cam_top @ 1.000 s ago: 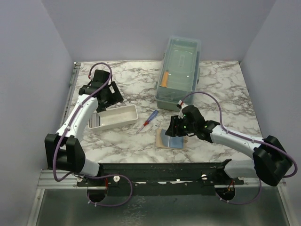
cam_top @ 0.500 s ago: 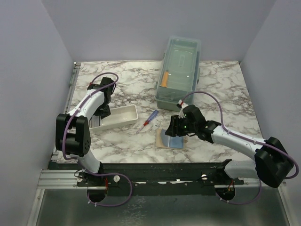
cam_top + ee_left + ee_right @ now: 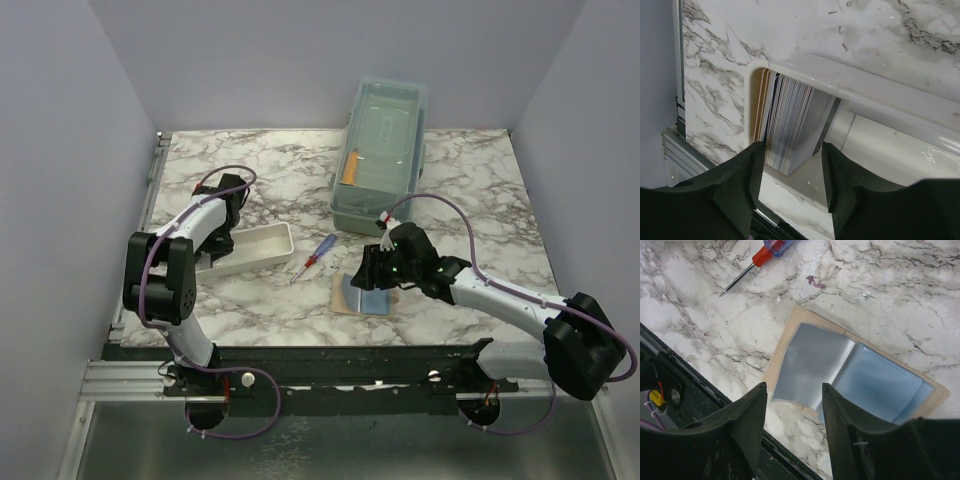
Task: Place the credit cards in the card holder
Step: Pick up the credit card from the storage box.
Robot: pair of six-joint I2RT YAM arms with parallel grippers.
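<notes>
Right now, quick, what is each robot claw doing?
Left gripper: open, jaws either side of the stack of thin plastic cards in the white rectangular tray.
Right gripper: open, empty, above the opened tan wallet with blue lining.

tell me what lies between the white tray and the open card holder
A red-and-blue-handled screwdriver lies between the white tray and the card holder, touching neither; the top view shows it.

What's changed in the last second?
The left end effector moved down to the left end of the white rectangular tray, jaws narrowing astride the upright stack of thin plastic cards. The right end effector, open tan wallet and red-and-blue-handled screwdriver stayed put.
</notes>
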